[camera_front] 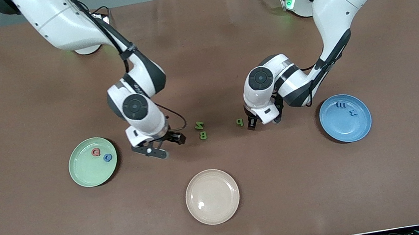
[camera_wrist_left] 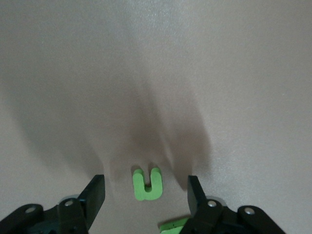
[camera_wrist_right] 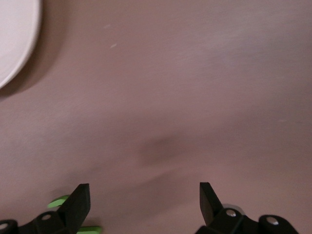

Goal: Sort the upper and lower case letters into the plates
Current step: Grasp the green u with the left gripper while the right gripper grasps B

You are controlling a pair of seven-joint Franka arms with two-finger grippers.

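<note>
Jaws gape; green plate (camera_front: 92, 162) and blue plate (camera_front: 345, 118) hold two letters each.

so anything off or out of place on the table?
Nothing looks damaged or spilled. Four green letters lie loose on the table, unsorted; green plate and blue plate hold two letters each; beige plate is empty.

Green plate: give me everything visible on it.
The green plate is a round, shallow, pale mint dish with a raised rim and a smooth, slightly glossy look. It lies flat on the brown table toward the right arm's end. Two small letters rest inside it, a red one and a blue one, side by side. No claw touches it.
</note>
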